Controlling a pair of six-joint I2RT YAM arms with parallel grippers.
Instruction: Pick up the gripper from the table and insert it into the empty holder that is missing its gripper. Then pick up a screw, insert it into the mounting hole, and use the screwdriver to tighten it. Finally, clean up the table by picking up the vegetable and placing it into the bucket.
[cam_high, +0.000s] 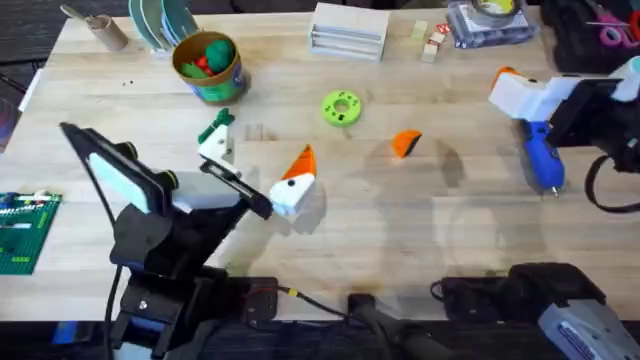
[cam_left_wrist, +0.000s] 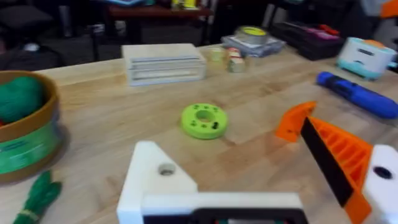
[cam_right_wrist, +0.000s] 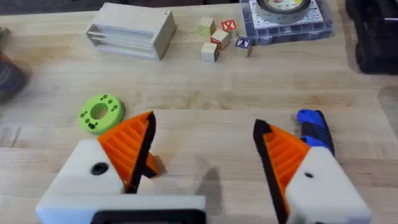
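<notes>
We see the gripper (cam_high: 405, 143), the loose orange wedge, lying on the table (cam_high: 400, 230) just right of centre in the overhead frame, right of the lime disc (cam_high: 341, 108). The left gripper (cam_high: 262, 172), spread with its bare holder (cam_high: 216, 146) lacking a pad, sits left of centre; the right gripper (cam_right_wrist: 205, 158), also spread and holding nothing, sits at the right edge. We judge both about equally near the wedge, which lies between the 2.
</notes>
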